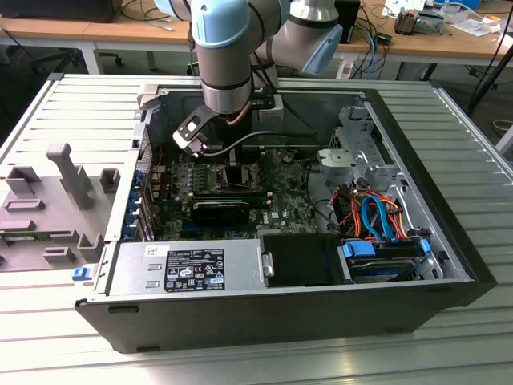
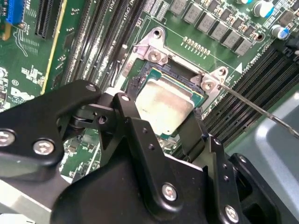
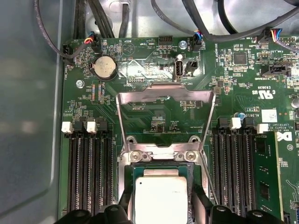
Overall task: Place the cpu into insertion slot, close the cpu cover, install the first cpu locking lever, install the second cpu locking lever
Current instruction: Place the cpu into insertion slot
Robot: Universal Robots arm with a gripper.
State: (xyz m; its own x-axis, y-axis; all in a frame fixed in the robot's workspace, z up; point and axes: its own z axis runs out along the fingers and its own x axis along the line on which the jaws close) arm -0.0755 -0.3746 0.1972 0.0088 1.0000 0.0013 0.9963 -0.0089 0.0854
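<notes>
Open cpu cover stands beside insertion slot — memory slots flank it.

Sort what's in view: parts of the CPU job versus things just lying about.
Job: cpu, insertion slot, raised cpu cover, locking lever, end effector.
Lying about: memory slots, coin battery, drive cables, power supply box.

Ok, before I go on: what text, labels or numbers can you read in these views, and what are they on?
None can be quoted reliably.
The black label on the grey metal box: white print and marks, too small to read.
The green motherboard: white lettering in both wrist views, too small to read.
The white sticker on that board: unreadable.
The silvery square cpu: no print visible.
</notes>
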